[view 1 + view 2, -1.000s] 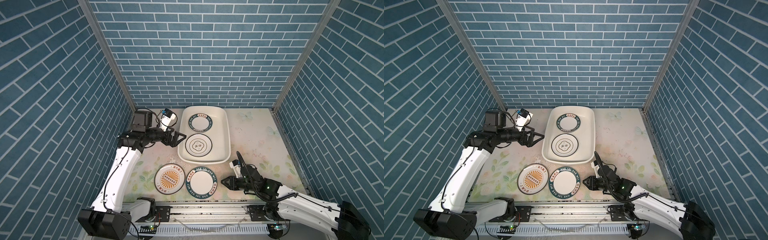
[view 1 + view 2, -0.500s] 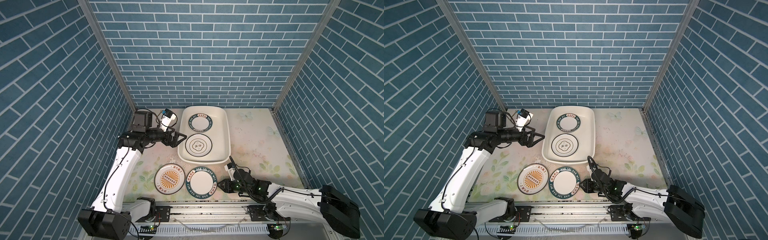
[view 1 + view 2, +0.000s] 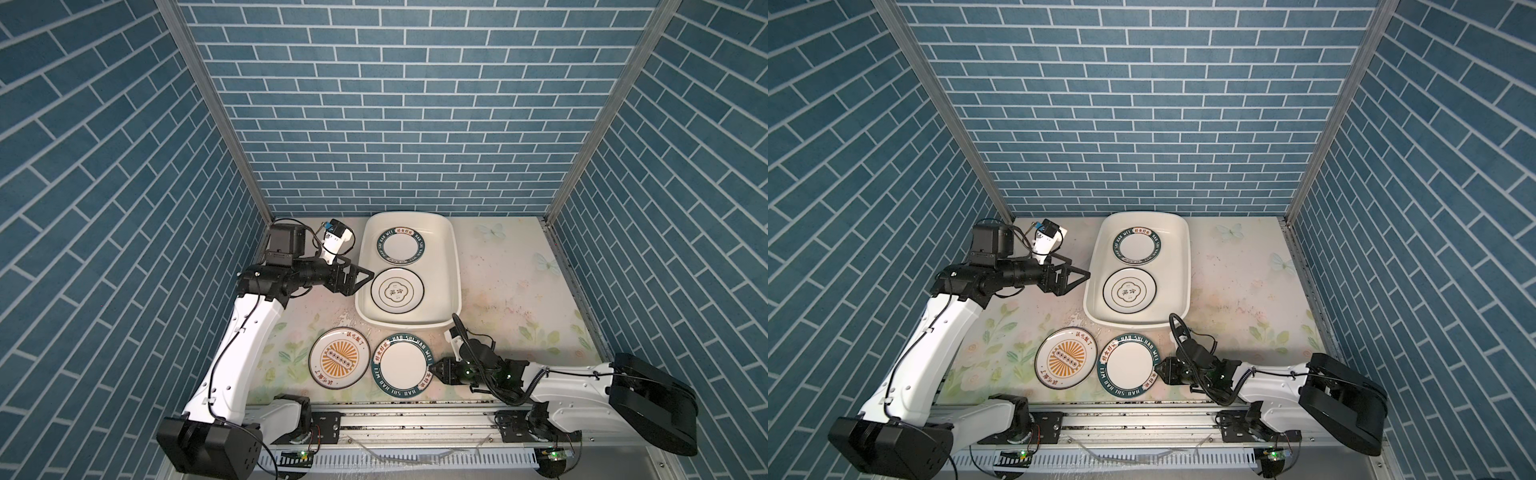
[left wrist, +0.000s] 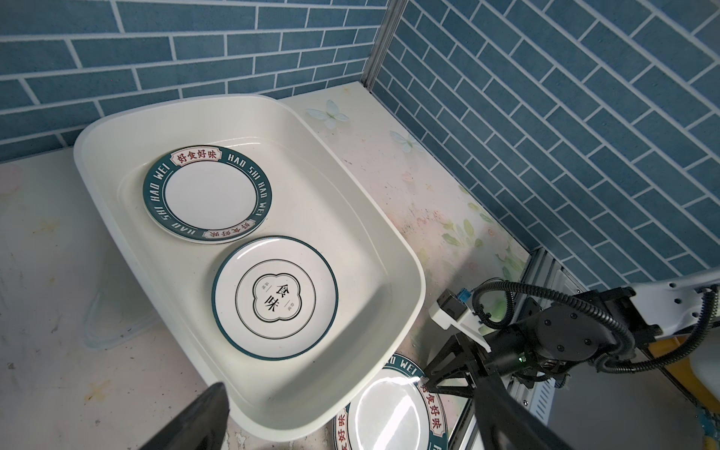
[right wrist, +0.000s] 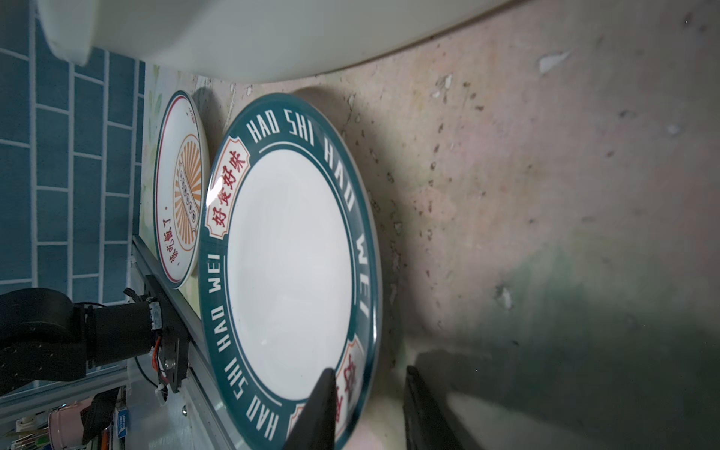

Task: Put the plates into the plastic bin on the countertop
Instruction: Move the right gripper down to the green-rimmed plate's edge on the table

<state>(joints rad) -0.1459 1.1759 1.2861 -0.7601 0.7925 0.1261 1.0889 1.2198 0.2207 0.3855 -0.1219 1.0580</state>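
1. In both top views the left gripper (image 3: 360,279) (image 3: 1077,277) hovers just beside the left wall of the plastic bin (image 3: 451,266) (image 3: 1183,266), jaws wide, holding nothing.
   - The right gripper (image 3: 435,368) (image 3: 1158,368) sits low at the right edge of the near green-rimmed plate (image 3: 402,365) (image 3: 1128,365), jaws narrow.
   - That plate lies flat on the countertop (image 3: 519,291) (image 3: 1237,291), just beside the sunburst plate (image 3: 338,358) (image 3: 1065,358). Both lie between the bin and the aluminium rail (image 3: 415,409).
   - Inside the bin, the far green-rimmed plate (image 3: 401,246) lies at the back and the quatrefoil plate (image 3: 397,289) in front.
   - Blue brick walls (image 3: 399,124) close 3 sides.
2. In the left wrist view the left gripper's 2 dark fingers (image 4: 195,420) spread wide, gripping nothing.
   - The bin (image 4: 350,187) holds the quatrefoil plate (image 4: 274,298) and the far green-rimmed plate (image 4: 208,193), and a second white rim shows under the latter.
   - The right gripper (image 4: 426,380) meets the near plate's rim (image 4: 389,413).
3. In the right wrist view 1 finger (image 5: 315,409) of the right gripper (image 5: 368,370) lies over the near plate's (image 5: 288,272) lettered rim. The other lies outside its edge, so the rim sits between them.
   - I cannot tell whether they pinch it.
   - The countertop (image 5: 545,175) looks speckled, scuffed and faded pink.
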